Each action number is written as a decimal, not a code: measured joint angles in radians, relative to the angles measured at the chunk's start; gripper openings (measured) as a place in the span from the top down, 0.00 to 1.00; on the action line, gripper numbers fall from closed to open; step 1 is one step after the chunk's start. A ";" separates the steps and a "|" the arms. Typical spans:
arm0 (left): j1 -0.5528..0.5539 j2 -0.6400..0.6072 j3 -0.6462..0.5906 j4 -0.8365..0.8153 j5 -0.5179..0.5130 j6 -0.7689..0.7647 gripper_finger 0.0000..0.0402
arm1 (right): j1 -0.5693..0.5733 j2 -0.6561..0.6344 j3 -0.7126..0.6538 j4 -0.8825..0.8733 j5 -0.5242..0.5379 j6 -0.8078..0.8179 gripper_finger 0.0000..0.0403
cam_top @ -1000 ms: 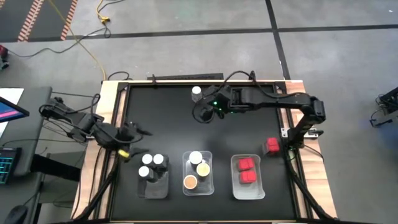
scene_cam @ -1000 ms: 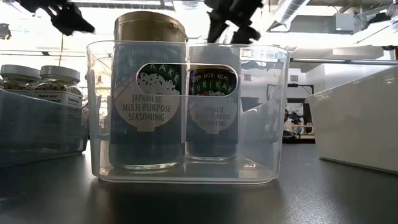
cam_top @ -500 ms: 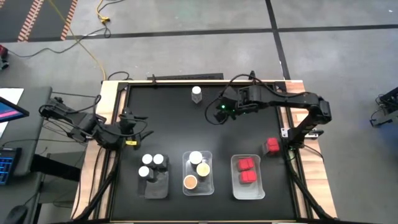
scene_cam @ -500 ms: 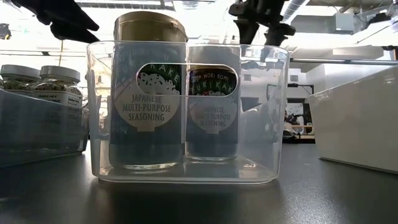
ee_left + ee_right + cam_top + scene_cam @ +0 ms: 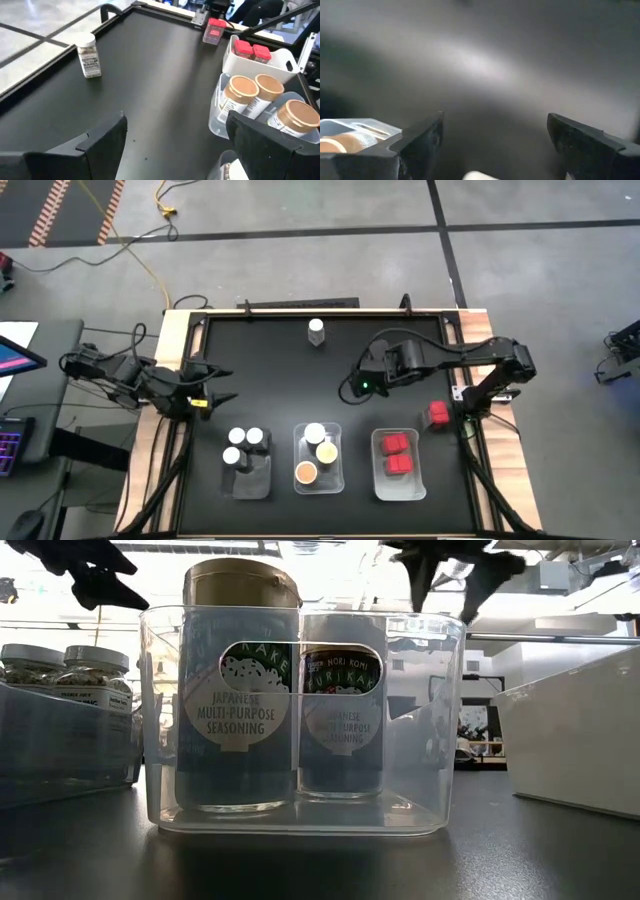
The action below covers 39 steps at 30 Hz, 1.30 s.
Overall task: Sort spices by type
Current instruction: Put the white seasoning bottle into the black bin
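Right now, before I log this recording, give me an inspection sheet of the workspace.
Surface: black table with a wooden rim.
Job's things: white-capped jars in the left tray; tan-lidded jars in the middle tray; red-capped jars in the right tray. One loose white-capped jar stands at the far edge, and one loose red-capped jar at the right edge.
Clutter: nothing seen.
Grippers: left gripper open, empty, near the table's left edge; right gripper open, empty, above the centre of the table.
Cables: yellow cable and dark cable on the floor.
Surroundings: grey floor, screen at left.
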 joint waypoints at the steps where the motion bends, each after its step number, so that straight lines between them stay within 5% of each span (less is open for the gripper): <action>1: 0.008 0.000 0.000 0.000 0.004 0.001 0.20 | 0.011 0.001 0.000 -0.023 0.000 0.032 0.06; 11: 0.109 0.049 0.000 0.004 0.152 -0.159 0.20 | 0.085 -0.001 -0.008 -0.175 0.001 0.214 0.06; 20: 0.229 0.217 0.074 0.067 0.138 -0.168 0.20 | 0.150 -0.104 -0.180 -0.126 0.003 0.281 0.06; 26: 0.356 0.404 0.185 0.093 0.314 0.045 0.20 | 0.192 -0.192 -0.279 -0.075 0.003 0.285 0.06; 39: 0.664 0.811 0.502 0.087 0.521 0.618 0.20 | 0.177 -0.280 -0.326 -0.077 0.059 0.124 0.06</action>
